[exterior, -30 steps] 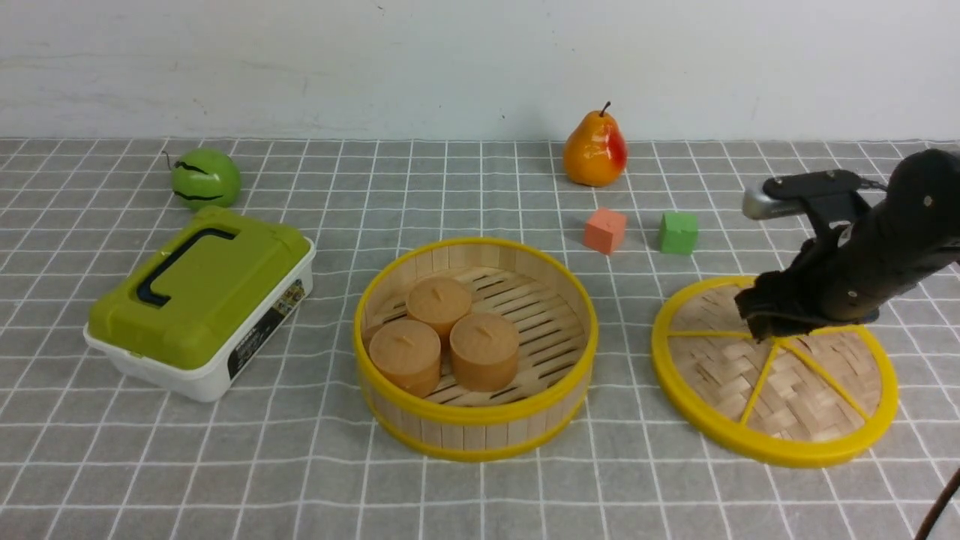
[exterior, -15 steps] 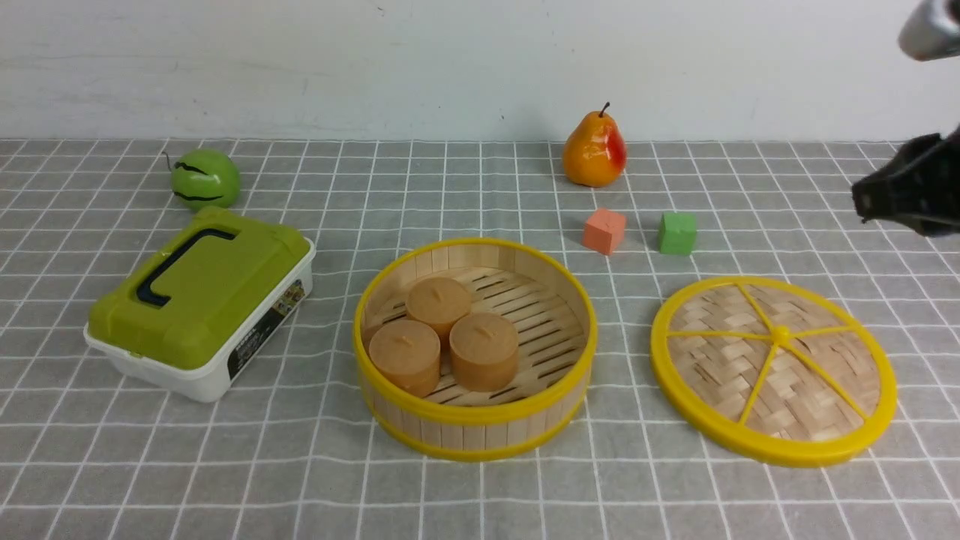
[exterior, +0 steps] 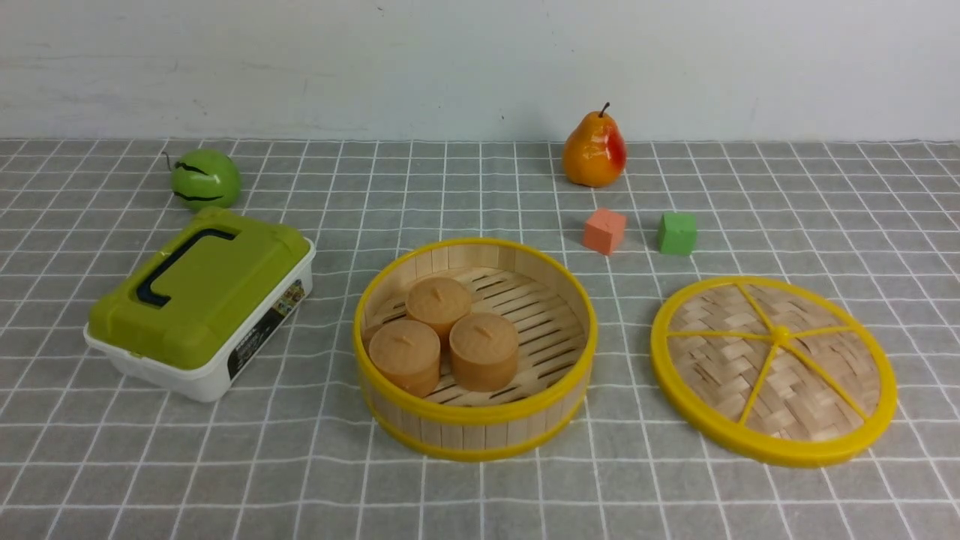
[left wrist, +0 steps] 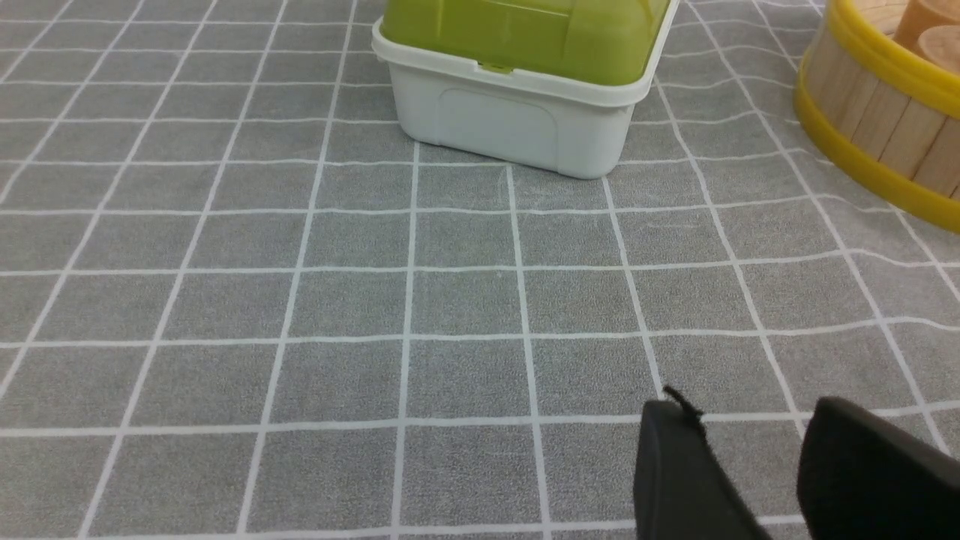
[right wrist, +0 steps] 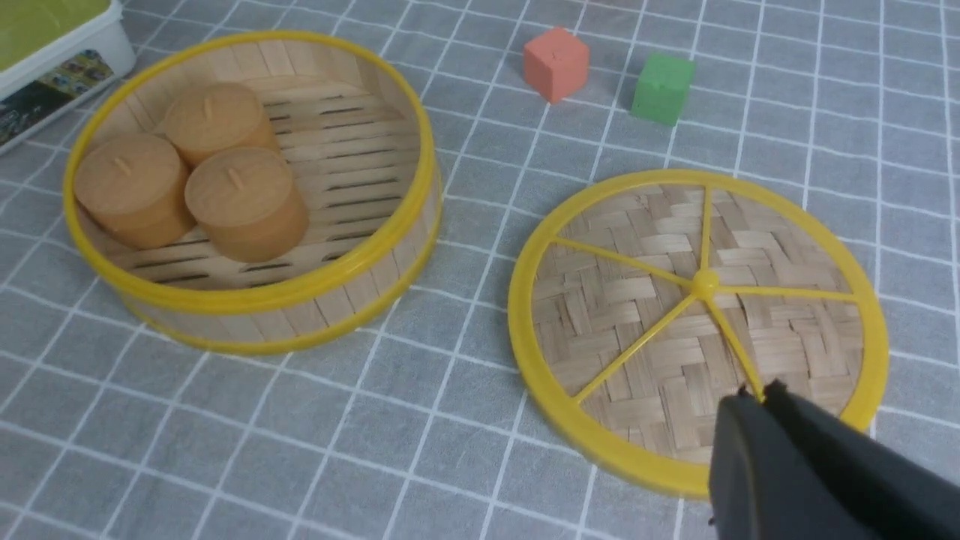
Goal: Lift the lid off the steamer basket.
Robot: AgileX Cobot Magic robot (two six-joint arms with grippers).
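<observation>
The steamer basket (exterior: 475,352) stands open at the table's middle, with three tan cylinders (exterior: 442,341) inside; it also shows in the right wrist view (right wrist: 247,187). The lid (exterior: 772,367) lies flat on the cloth to its right, apart from it, and shows in the right wrist view (right wrist: 697,322). Neither gripper shows in the front view. My right gripper (right wrist: 757,390) is shut and empty, raised over the lid's near rim. My left gripper (left wrist: 750,420) is open and empty above bare cloth, with the basket's wall (left wrist: 877,112) at the frame edge.
A white box with an olive-green lid (exterior: 199,300) stands left of the basket. A green watermelon (exterior: 205,178) lies behind it. A pear (exterior: 595,150), a red cube (exterior: 604,230) and a green cube (exterior: 677,232) lie at the back right.
My right arm rose off the lid's centre knob and drew back out of the front view. The lid stays flat on the cloth.
</observation>
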